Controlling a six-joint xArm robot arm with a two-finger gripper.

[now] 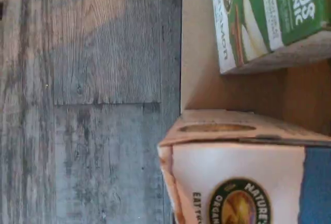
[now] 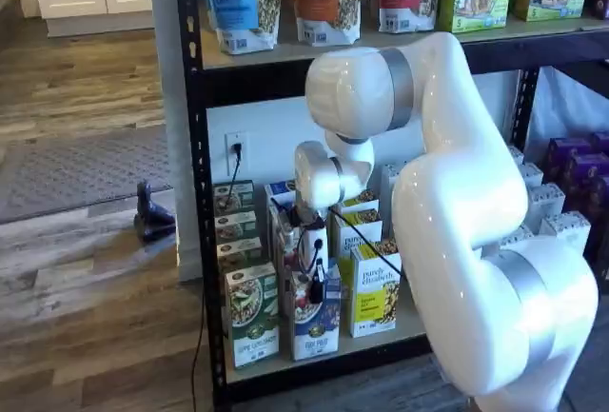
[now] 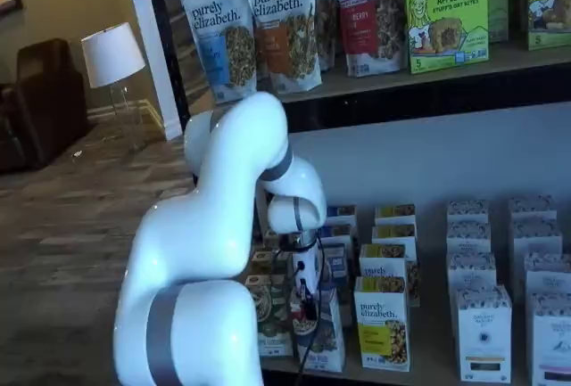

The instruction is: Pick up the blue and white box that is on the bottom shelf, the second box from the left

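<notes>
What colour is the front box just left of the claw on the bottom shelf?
Green and white: the green and white box, clearest in a shelf view.

Wrist view close over box tops, both shelf views frontal, sharing bottom shelf (image 2: 381,336)

arm (image 2: 457,231): bent, reaching down; fingers (image 2: 315,290): partly open, pointing down

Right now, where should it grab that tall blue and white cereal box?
Near the top of the blue and white box, from the front and above: it stands upright, hemmed by neighbors, so only its narrow top is free. The hand sits there, partly open.
</notes>
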